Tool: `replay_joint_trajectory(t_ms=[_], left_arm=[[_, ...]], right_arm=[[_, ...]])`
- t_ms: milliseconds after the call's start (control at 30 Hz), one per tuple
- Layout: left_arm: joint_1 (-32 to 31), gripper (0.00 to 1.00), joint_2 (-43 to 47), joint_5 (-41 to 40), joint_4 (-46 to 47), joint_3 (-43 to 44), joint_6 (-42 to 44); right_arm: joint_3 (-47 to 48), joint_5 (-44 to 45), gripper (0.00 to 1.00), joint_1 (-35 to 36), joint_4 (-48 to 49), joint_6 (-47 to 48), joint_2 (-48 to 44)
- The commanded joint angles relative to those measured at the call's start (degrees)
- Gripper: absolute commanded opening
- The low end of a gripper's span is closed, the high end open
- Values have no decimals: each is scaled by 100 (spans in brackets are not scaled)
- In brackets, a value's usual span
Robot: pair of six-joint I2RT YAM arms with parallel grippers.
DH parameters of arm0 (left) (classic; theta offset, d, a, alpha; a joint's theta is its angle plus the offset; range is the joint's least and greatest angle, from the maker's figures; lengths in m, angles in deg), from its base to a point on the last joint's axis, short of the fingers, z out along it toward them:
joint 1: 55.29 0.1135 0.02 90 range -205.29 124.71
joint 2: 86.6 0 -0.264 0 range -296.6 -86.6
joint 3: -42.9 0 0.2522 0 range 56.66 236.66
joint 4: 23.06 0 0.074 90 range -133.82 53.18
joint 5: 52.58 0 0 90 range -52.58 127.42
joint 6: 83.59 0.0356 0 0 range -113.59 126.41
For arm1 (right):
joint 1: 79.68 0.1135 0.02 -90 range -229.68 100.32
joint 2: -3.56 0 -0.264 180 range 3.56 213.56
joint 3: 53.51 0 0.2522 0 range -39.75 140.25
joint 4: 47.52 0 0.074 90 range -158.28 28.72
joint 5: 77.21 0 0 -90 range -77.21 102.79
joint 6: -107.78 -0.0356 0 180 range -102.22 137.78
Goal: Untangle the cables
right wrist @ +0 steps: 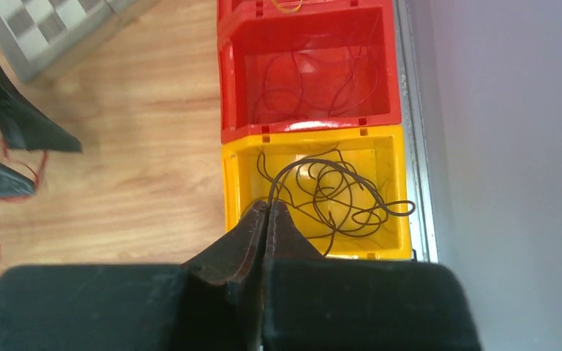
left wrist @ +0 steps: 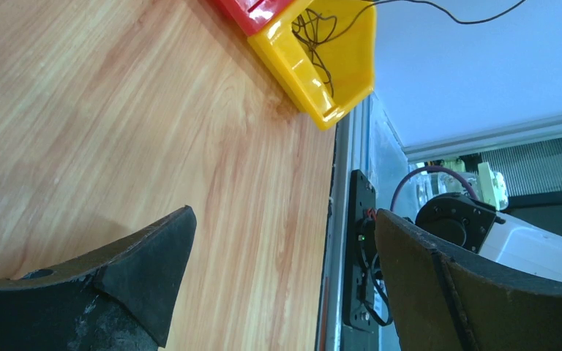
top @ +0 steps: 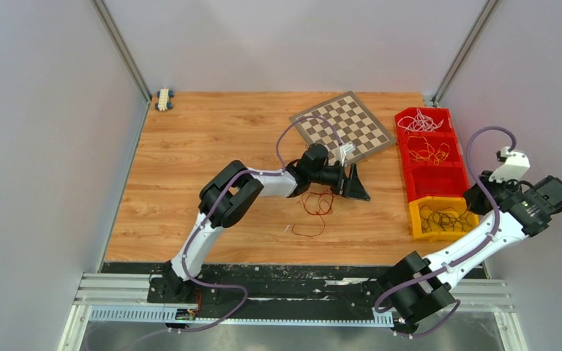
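Spanning the frame, the wooden tabletop (top: pixel 190 161) bears a yellow plastic bin (right wrist: pixel 238 190) at lower right, holding curly dark brown wire (right wrist: pixel 336 194). The right end effector (right wrist: pixel 267 212), closed, pinches one strand above it. At centre, loose red wire (top: pixel 316 208) lies just below-left of the wide-open, empty left end effector (top: pixel 361 184).

The yellow bin (right wrist: pixel 233 190) is glossy plastic, table (top: pixel 190 146) smooth wood, left pincer (left wrist: pixel 284 213) scuffed matt black.

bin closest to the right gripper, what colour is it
Yellow; the bin holding the dark cable shows best in the right wrist view.
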Motion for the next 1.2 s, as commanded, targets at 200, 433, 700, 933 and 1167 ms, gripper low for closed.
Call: replay_joint_trajectory(t_ms=[200, 433, 700, 933, 1167], left_arm=[[211, 100, 843, -85, 170, -698, 327], [373, 100, 1145, -93, -35, -901, 510], [472, 100, 1474, -124, -262, -1037, 673], [507, 100, 1317, -113, -478, -989, 840], [526, 100, 1342, -41, -575, -953, 895]], right_arm=[[-797, 303, 0, 976, -305, 1841, 292], [-953, 892, 0, 1604, -202, 1959, 900], [-1009, 1667, 7, 1600, -136, 2360, 1424], [-655, 1572, 32, 1604, -328, 2236, 1426], [19, 1290, 51, 1606, -1001, 2215, 1531]])
